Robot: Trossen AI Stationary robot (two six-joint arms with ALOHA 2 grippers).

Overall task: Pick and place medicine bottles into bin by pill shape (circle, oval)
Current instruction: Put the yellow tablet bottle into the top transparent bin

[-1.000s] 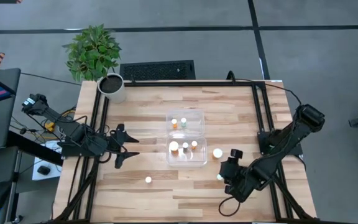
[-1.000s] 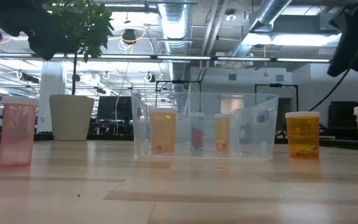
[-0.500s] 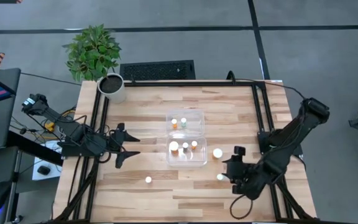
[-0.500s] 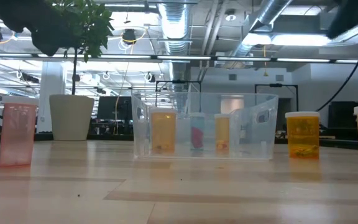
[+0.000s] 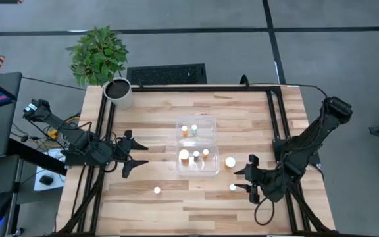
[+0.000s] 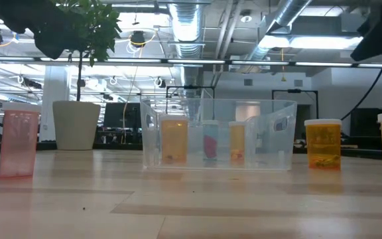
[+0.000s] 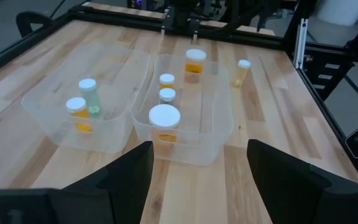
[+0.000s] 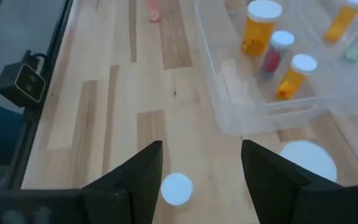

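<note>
White-capped bottle (image 8: pixel 178 188) just ahead of right pincer (image 5: pixel 251 178), fingers spread, grasping nothing; bin (image 5: pixel 212 146) beyond

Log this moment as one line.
left tool: open, idle | right tool: open, near loose bottle | bin: five bottles inside

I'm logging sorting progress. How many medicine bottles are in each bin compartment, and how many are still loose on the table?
Bin compartment nearer the plant: 2 bottles
Bin compartment farther from the plant: 3 bottles
Loose on the table: 3 bottles
Total: 8 bottles
</note>
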